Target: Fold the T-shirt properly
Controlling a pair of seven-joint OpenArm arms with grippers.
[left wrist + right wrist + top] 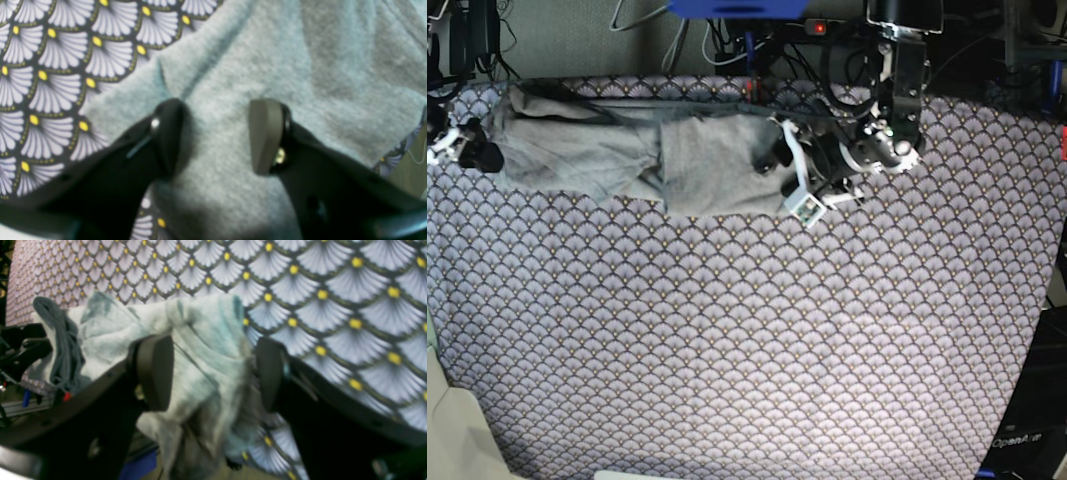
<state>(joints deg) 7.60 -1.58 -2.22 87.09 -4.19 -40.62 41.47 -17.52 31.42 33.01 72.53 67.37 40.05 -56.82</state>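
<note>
T-shirt (627,150) lies bunched at worktop's far edge; left gripper (217,136) and right gripper (213,373) are spread, nothing clamped. Risk: tablecloth (747,330) pinched w/ fabric.

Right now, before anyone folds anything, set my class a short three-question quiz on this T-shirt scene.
1. True or false: the T-shirt lies neatly folded in the middle of the tablecloth.
2. The left hand over the shirt is: A open, B shut.
3. In the base view, which edge of the tablecloth is the shirt nearest?
Key: 1 false; 2 A; 3 the top (far) edge.
</note>
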